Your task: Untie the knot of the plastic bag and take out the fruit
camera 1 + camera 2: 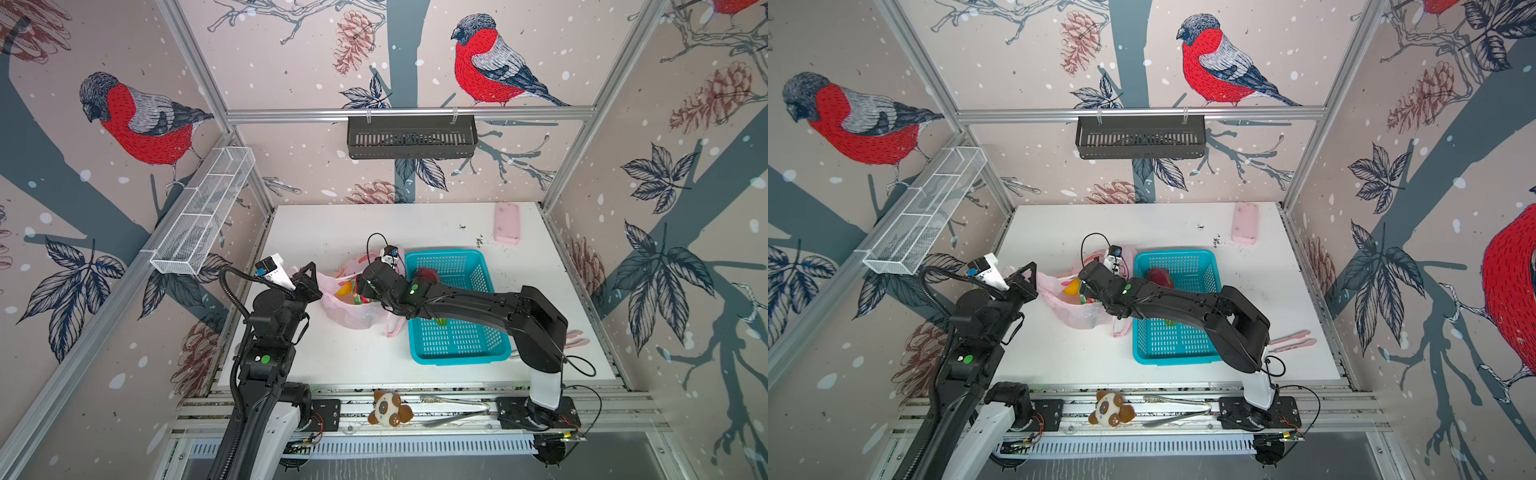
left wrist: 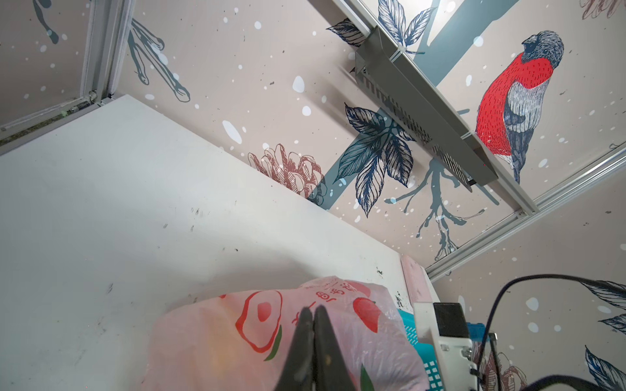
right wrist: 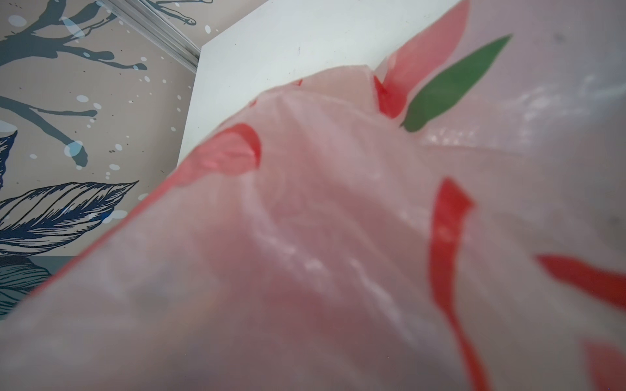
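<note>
Emptying underway: thin translucent pink plastic bag (image 1: 353, 318) lies open on worktop (image 1: 332, 361). One magenta dragon fruit (image 1: 426, 275) sits in teal slotted basket (image 1: 457, 357); orange-yellow fruit (image 1: 345, 289) is not yet out. Left fingers (image 2: 301, 338) closed, pinching bag rim. Right fingers buried in bag, state cannot be told.

Red txt on plastic bag (image 2: 216, 338) (chars illegible).

Plastic bag (image 1: 353, 318) just left of basket (image 1: 461, 360), dragon fruit (image 1: 426, 274) in basket, block (image 1: 507, 222) behind.
</note>
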{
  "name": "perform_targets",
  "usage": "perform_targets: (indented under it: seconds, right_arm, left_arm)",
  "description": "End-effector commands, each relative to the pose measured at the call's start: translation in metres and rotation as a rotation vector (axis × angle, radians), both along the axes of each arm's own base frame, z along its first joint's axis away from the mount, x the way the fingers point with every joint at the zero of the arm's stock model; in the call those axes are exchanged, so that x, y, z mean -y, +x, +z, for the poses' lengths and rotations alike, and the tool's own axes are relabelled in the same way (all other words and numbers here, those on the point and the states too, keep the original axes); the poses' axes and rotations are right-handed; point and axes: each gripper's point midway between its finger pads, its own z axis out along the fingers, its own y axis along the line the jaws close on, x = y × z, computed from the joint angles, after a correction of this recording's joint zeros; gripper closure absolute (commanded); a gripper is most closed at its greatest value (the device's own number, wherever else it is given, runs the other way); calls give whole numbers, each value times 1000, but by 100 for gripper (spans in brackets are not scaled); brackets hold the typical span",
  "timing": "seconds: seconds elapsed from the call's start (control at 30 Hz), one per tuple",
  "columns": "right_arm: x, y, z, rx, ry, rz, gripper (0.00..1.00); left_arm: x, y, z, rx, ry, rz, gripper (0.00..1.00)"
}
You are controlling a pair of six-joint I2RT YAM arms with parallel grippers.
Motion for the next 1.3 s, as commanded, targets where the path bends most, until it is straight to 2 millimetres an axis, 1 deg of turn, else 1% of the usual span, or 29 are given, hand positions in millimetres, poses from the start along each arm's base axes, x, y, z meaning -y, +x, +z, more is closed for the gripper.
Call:
perform_targets:
  seconds: [0.0,0.07,0.3,0.4,0.5,0.67,0.93,1.1,1.27]
  right_arm:
    - [-6,1,3,12,5,14,75]
    - [-9,2,0,8,-1,19,75]
    - [-23,2,-11,-14,-14,49,75]
    - [-28,1,-18,-28,-24,61,75]
    - [-30,1,-23,-36,-28,60,76]
    - [-32,-1,-19,-28,-24,72,76]
    - [-30,-17,-15,-5,-65,107,76]
    - [-30,-22,-6,24,-75,114,76]
    - [-31,-25,4,51,-81,119,77]
  left_arm:
    - [-3,1,25,95,11,18,100]
    - [-2,0,25,96,8,10,100]
    - [2,0,13,78,-10,-10,100]
    - [3,-1,12,79,-13,-17,100]
    - [5,-1,11,78,-24,-30,100]
    - [3,0,9,81,-20,-17,100]
    - [0,15,3,84,12,5,100]
    - [-1,22,-3,71,37,14,100]
    - [-1,26,-13,49,38,15,100]
